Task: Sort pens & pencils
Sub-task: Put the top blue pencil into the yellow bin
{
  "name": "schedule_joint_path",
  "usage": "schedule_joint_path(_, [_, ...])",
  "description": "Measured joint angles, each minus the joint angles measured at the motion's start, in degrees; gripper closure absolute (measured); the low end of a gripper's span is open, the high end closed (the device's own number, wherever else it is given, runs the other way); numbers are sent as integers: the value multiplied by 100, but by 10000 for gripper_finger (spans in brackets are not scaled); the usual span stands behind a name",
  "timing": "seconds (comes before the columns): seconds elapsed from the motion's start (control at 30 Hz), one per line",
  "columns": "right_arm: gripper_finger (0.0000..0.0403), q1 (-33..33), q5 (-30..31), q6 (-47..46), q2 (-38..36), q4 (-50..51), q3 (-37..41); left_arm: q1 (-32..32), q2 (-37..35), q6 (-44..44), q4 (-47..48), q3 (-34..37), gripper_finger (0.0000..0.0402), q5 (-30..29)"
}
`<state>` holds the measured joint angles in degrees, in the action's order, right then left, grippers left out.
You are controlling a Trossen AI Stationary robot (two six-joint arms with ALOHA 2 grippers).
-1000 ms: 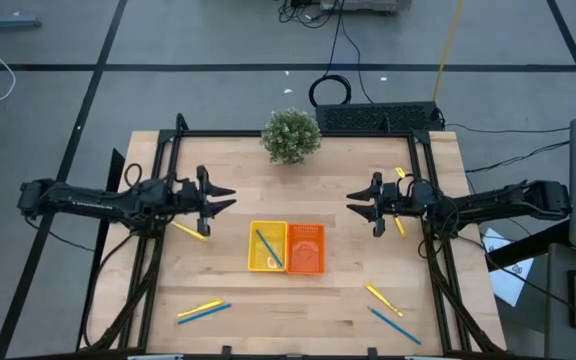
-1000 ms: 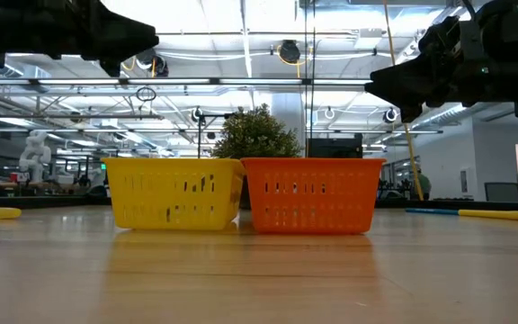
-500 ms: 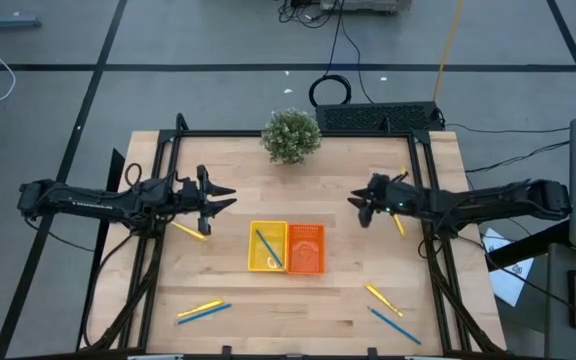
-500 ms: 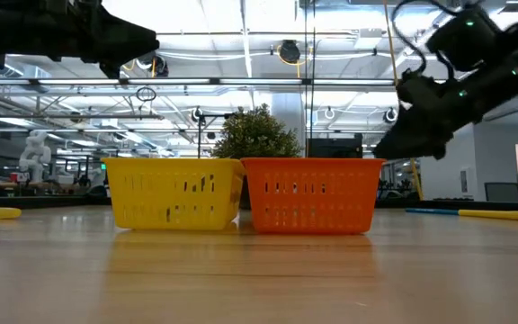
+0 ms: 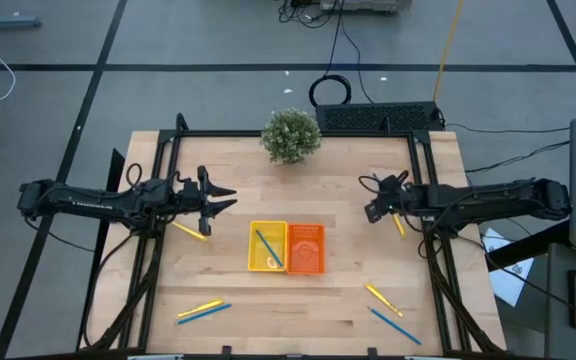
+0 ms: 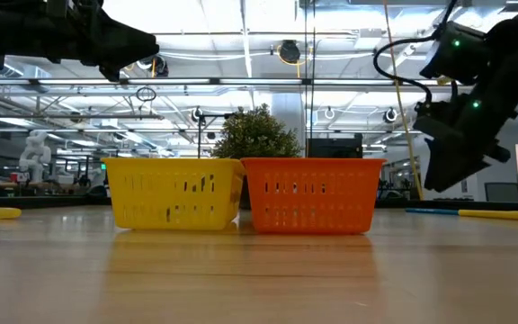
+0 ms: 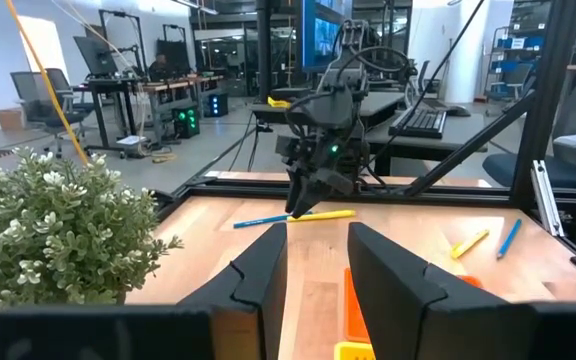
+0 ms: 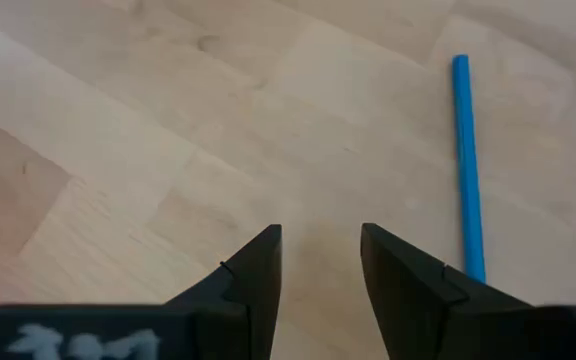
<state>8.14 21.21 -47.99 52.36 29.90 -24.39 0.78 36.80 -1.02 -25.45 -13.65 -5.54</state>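
Note:
My right gripper (image 5: 371, 211) hangs open at the table's right side, tipped down toward the wood. A blue pen (image 8: 465, 160) lies flat on the table just beside its fingers, and a yellow pencil (image 5: 399, 224) lies under its arm. My left gripper (image 5: 226, 198) stands open and level at the left, above the table, with a yellow pencil (image 5: 188, 230) lying below it. The yellow tray (image 5: 258, 262) holds one blue pen (image 5: 267, 247). The orange tray (image 5: 305, 248) stands against its right side. More pens and pencils lie near the front edge, at the left (image 5: 203, 311) and at the right (image 5: 388, 310).
A potted plant (image 5: 291, 135) stands at the table's far edge, in the middle. Black frame rails (image 5: 163, 160) run along the table's left and right sides. Bare wood lies between the trays and each gripper.
My right gripper has tipped from level to pointing steeply down at the table. It has rolled as it tipped. It has also sunk a lot and drawn back toward the table's right edge. Its fingers stay apart.

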Motion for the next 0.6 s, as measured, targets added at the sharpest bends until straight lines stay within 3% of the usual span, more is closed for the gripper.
schedule_joint_path(0.33, [286,-252,858,-1054,159,1750,-728,0,0,-6,2,-1,286,-1])
schedule_joint_path(0.6, [324,-302,877,-1737,714,2809,-878,-2,0,7,24,-2,286,-2])
